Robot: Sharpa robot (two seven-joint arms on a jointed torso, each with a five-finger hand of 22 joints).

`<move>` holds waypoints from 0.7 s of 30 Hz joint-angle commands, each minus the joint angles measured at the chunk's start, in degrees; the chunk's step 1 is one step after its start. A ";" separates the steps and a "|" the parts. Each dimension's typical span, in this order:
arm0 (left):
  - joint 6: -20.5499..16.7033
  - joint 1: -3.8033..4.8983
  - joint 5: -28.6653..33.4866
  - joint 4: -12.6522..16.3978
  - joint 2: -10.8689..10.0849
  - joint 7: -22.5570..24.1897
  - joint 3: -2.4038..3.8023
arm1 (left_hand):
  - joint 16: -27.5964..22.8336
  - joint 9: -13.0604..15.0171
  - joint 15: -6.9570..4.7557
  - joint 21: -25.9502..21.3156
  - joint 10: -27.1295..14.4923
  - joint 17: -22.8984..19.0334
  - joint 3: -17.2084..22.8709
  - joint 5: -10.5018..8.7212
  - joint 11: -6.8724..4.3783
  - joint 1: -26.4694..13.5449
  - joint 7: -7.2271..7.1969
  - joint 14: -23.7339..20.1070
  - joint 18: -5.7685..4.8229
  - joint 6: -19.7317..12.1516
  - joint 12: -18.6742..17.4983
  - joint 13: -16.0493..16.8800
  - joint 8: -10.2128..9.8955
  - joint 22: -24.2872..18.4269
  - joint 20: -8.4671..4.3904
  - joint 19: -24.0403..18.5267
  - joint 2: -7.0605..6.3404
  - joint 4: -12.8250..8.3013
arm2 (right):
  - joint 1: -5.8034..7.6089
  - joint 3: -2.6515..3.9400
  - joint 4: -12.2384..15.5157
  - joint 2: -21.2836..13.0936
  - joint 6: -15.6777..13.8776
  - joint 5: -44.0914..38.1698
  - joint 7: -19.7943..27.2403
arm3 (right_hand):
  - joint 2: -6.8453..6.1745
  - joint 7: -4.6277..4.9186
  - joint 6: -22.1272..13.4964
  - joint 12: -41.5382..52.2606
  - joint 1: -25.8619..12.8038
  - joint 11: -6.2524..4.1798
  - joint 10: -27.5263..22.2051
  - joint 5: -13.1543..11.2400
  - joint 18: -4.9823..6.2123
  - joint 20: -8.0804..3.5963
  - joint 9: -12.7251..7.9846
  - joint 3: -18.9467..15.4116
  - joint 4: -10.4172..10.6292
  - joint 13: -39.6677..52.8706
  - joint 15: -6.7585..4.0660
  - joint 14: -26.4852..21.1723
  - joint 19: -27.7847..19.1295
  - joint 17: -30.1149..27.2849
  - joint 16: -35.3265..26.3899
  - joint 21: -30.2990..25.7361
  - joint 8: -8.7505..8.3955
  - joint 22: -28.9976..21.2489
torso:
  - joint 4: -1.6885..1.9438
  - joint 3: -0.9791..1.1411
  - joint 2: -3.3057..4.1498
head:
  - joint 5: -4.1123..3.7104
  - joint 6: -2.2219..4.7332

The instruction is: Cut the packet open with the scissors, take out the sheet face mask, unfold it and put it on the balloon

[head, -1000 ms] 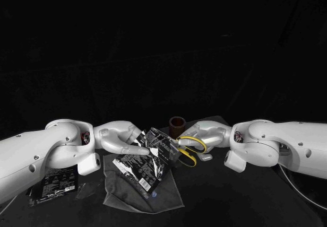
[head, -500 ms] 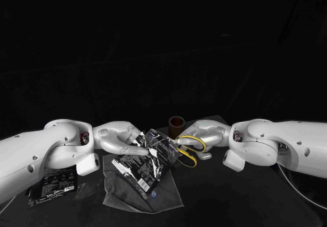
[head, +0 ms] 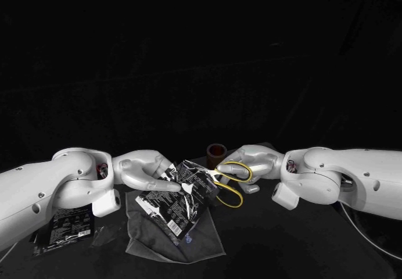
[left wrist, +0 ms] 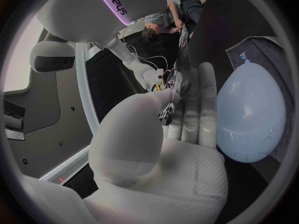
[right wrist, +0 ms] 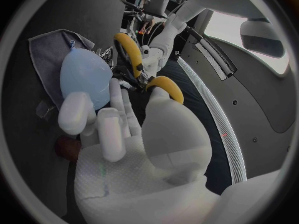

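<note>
**Head view: packet held up between two hands, scissors at its right edge**

Head view. The left hand (head: 147, 171) pinches the packet (head: 191, 175) and holds it raised above the worktop (head: 276, 244), directly between the two hands. The packet stands tilted, with its free edge turned toward the right hand (head: 255, 163), which grips the scissors (head: 231, 185) by their yellow handles. The two hands are level, with the scissors just beside the packet's right edge. The blades are dark against the print, so it cannot be told whether they are on the edge yet. The cut appears to depend on that short gap, and the right hand is the one placed to close it. What looks like a second packet (head: 172, 210) lies flat on the worktop, left of a grey cloth (head: 168, 244). A brown cylinder (head: 216, 151) stands behind the hands.

Left wrist view. The left hand (left wrist: 181, 129) has its thumb pressed toward its straightened fingers (left wrist: 201, 99), and a dark corner of the packet (left wrist: 167, 113) is nipped between them. The pale blue balloon (left wrist: 249, 114) lies on the cloth just beyond the fingers, bare of any mask.

Right wrist view. The right hand (right wrist: 131, 134) is closed on the scissors (right wrist: 129, 52). One yellow loop arches over the thumb and the other rises past the fingers. The scissors' long axis points away from the palm toward the opposite arm. The balloon (right wrist: 84, 74) rests on the cloth (right wrist: 44, 47) beside them.
</note>
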 commanded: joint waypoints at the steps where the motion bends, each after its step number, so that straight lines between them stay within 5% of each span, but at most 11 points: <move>1: 1.02 0.01 0.49 -0.09 0.10 -0.17 0.03 | 0.19 6.85 -0.24 0.37 0.19 0.08 1.12 0.35 0.02 0.38 0.11 0.02 0.77 0.26 0.17 0.05 0.23 0.06 -0.20 -0.06 0.26 -0.89 | 0.04 0.06 0.08 0.05 -2.62 5.63 5.32 | 0.46 -0.52 1.31 0.87 0.33 -0.55 1.71 -0.25 0.09 -0.28 -0.05 -1.21 0.10 0.55 -0.71 1.08 0.81 0.55 0.51 1.03 0.61 7.29 | -0.06 0.01 -0.05 | -0.13 0.19; 8: 1.17 0.01 0.70 -0.47 0.10 -0.50 0.02 | 0.19 6.86 -0.24 0.37 0.19 0.09 1.13 0.35 0.02 0.38 0.13 0.02 0.77 0.26 0.17 0.06 0.22 0.06 -0.20 -0.06 0.27 -0.89 | 0.04 0.04 0.33 0.10 -5.16 9.80 8.69 | 2.16 -1.92 3.41 3.15 -2.77 -1.88 4.68 -0.23 -0.24 -1.45 0.27 -4.97 0.31 2.81 -1.93 1.63 1.67 1.69 0.97 2.60 2.58 7.87 | -0.03 0.03 -0.04 | -0.26 0.46; 21: 1.45 0.01 0.83 -0.81 0.15 -0.94 -0.02 | 0.19 6.90 -0.23 0.40 0.18 0.14 1.15 0.35 0.07 0.37 0.22 0.02 0.77 0.26 0.15 0.08 0.20 0.08 -0.19 -0.07 0.28 -0.87 | 0.03 0.04 0.35 -0.10 -11.73 15.64 12.68 | 3.38 -2.02 2.81 4.03 -8.85 -2.02 4.00 -0.23 -0.48 -1.74 0.49 -6.30 0.41 4.89 -2.08 1.48 2.18 1.14 0.73 3.60 3.86 8.28 | -0.02 0.02 -0.05 | -0.63 1.14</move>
